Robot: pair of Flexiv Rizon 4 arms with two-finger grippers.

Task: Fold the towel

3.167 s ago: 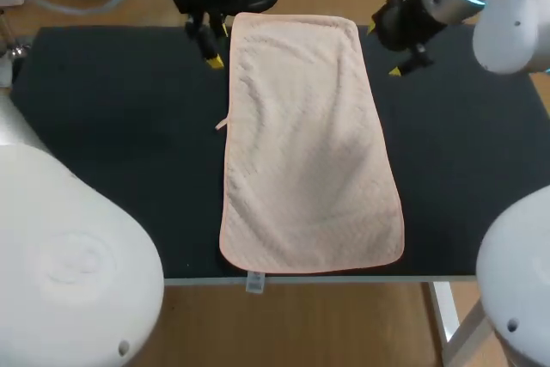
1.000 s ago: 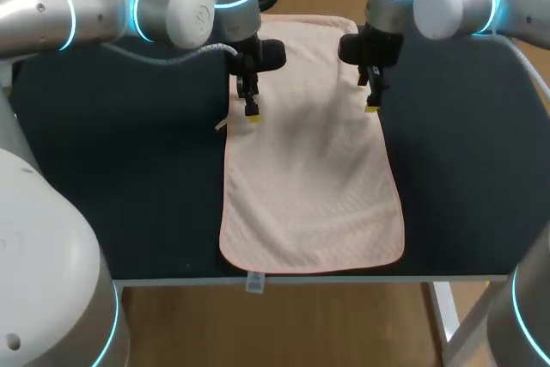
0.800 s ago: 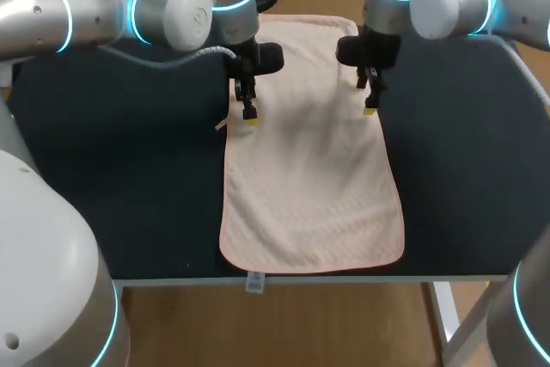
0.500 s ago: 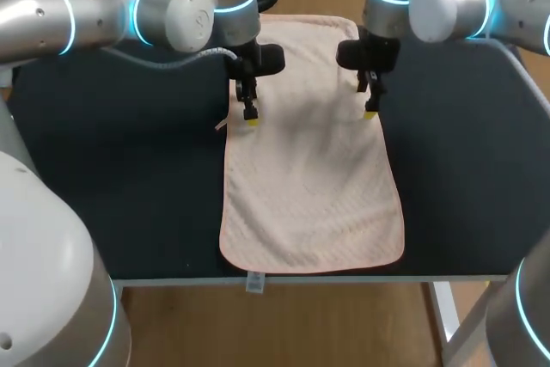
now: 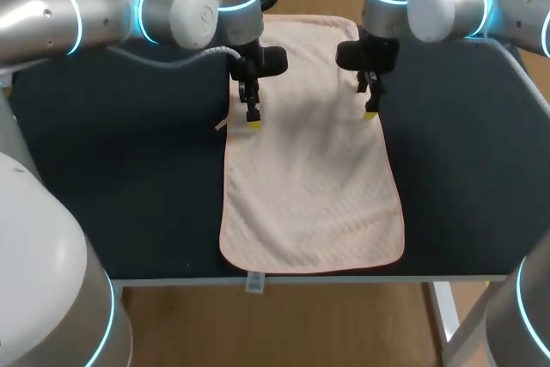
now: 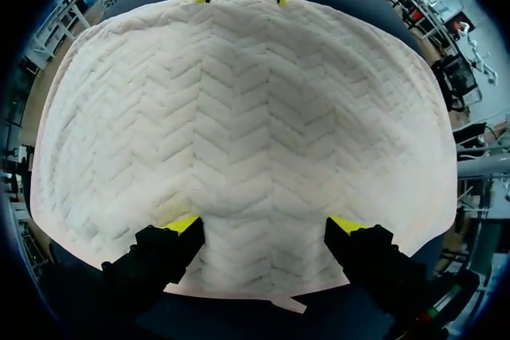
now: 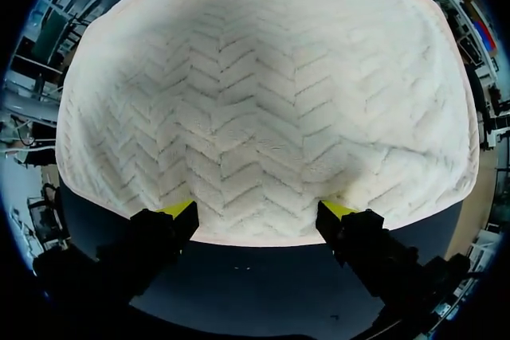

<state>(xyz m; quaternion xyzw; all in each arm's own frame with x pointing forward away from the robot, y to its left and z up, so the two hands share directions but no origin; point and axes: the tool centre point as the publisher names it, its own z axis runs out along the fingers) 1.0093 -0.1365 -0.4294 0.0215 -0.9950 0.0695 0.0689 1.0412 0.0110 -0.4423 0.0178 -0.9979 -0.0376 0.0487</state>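
Note:
A pale pink towel (image 5: 309, 178) lies flat and lengthwise on the dark table. My left gripper (image 5: 253, 119) stands open over its left long edge, a little beyond the middle. In the left wrist view the towel (image 6: 255, 117) spreads ahead, and the left gripper (image 6: 264, 224) has both yellow tips down on the cloth just inside the edge. My right gripper (image 5: 371, 112) stands open over the opposite long edge. In the right wrist view the right gripper (image 7: 259, 211) also has its tips on the towel (image 7: 263, 101) near the edge. Each wrist view shows the other gripper's tips across the towel.
The dark table top (image 5: 112, 169) stretches wide on both sides of the towel. A small loop tag (image 5: 221, 124) sticks out from the towel's left edge beside my left gripper. The towel's near end lies close to the table's front edge, where a white label (image 5: 254, 282) hangs.
Both grippers came from beside the towel's far corners to its long edges. Over the last second they hardly moved, still open. The towel has not moved.

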